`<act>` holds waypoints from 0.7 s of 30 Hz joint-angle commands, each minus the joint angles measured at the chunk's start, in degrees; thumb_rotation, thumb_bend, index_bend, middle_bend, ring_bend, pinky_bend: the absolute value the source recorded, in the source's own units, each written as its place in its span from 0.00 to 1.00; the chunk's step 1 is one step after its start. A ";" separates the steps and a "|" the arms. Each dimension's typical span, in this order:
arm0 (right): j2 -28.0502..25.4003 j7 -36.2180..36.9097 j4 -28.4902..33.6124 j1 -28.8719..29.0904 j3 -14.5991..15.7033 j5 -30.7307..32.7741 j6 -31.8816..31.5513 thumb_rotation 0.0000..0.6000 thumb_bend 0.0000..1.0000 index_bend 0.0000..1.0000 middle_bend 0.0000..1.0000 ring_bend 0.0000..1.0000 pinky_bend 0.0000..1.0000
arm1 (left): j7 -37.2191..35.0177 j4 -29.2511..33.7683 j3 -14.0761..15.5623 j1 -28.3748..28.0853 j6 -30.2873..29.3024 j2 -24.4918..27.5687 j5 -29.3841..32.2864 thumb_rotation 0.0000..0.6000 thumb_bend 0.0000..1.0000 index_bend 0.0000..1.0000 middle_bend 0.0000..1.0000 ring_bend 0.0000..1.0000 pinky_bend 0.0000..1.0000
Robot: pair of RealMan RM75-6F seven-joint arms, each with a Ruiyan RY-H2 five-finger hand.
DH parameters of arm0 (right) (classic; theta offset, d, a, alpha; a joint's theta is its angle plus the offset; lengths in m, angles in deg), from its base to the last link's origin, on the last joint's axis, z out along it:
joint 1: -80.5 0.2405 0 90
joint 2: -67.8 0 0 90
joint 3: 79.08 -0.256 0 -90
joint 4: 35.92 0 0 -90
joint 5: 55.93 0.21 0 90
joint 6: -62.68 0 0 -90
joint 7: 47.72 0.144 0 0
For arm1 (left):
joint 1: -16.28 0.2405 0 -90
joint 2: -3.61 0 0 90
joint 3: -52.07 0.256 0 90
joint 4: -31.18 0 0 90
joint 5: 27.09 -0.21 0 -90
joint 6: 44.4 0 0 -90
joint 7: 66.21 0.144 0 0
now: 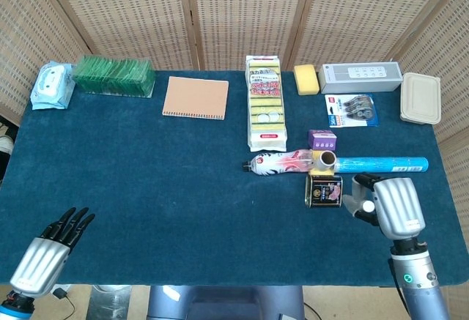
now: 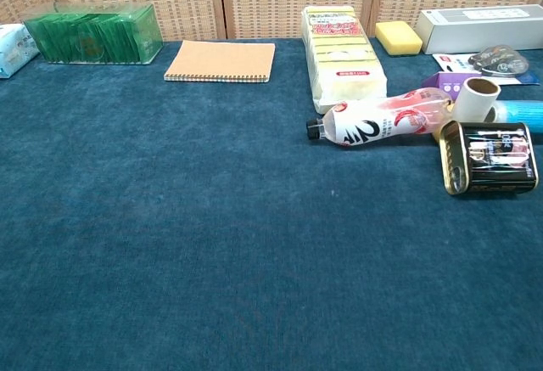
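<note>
My right robot hand (image 1: 390, 206) hovers near the right front of the table (image 1: 146, 188), holding nothing; I see its back, and its fingers are curled. Just left of it lies a dark tin can (image 1: 324, 190) on its side. In the chest view its long axis runs left to right, with the lidded end facing left.

Just behind the can, a pale cardboard roll (image 1: 326, 160) stands with its open end up. It touches a blue tube (image 1: 381, 164) that lies flat, its long axis running left to right toward the right edge. A plastic bottle (image 1: 278, 162) lies on its side left of the roll, cap pointing left. A small purple box (image 1: 322, 140) sits just behind the roll.

My left robot hand (image 1: 50, 250) hangs at the front left corner, fingers straight and slightly apart, holding nothing.

The left and centre front of the blue cloth are open room.

Along the back edge sit a wipes pack (image 1: 53, 85), a clear box of green packets (image 1: 113, 75), a tan notebook (image 1: 195, 97), a long pack of sponges (image 1: 266, 102) pointing front to back, a yellow sponge (image 1: 306, 79), a grey box (image 1: 360, 77), a pack of tape (image 1: 352, 109) and a closed lunch box (image 1: 421, 97).
</note>
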 commanded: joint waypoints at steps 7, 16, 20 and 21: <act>5.14 3.42 -10.61 3.30 -6.25 13.89 0.91 1.00 0.42 0.79 0.98 1.00 1.00 | 0.45 -0.05 0.83 0.21 -0.35 0.02 -1.44 1.00 0.21 0.05 0.08 0.06 0.27; 6.36 0.92 -19.85 4.98 -2.99 1.27 1.66 1.00 0.42 0.79 0.98 1.00 1.00 | 1.86 0.26 -0.13 0.60 -0.20 -0.83 0.71 1.00 0.21 0.05 0.08 0.06 0.28; 7.17 3.78 -17.94 4.69 -3.38 5.99 3.87 1.00 0.42 0.79 0.98 1.00 1.00 | 0.66 -0.33 1.07 0.72 -1.19 -0.30 -1.92 1.00 0.21 0.05 0.08 0.06 0.28; 7.19 4.36 -17.43 2.99 0.26 1.94 2.80 1.00 0.42 0.79 0.98 1.00 1.00 | 0.37 -0.38 0.84 0.62 -1.18 -0.26 -1.66 1.00 0.21 0.05 0.08 0.06 0.28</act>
